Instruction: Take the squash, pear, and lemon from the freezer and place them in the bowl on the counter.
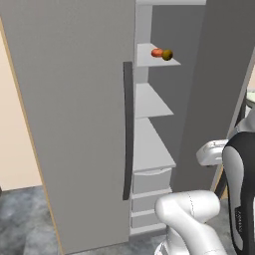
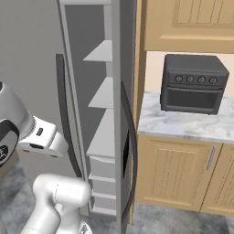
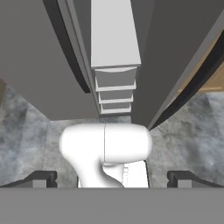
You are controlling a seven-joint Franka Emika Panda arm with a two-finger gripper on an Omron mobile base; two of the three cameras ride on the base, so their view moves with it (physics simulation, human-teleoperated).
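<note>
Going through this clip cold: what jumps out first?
The tall grey freezer stands open, its shelves bare except for a reddish item and a darker round fruit touching on an upper shelf. To its right, a dark toaster oven sits on the marble counter.

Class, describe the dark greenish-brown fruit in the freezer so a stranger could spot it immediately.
Find the tall grey freezer, its door open. On the highest shelf holding anything, two small items sit touching near the front edge. Yours is the round, dark olive fruit, not the orange-red item beside it.
</note>
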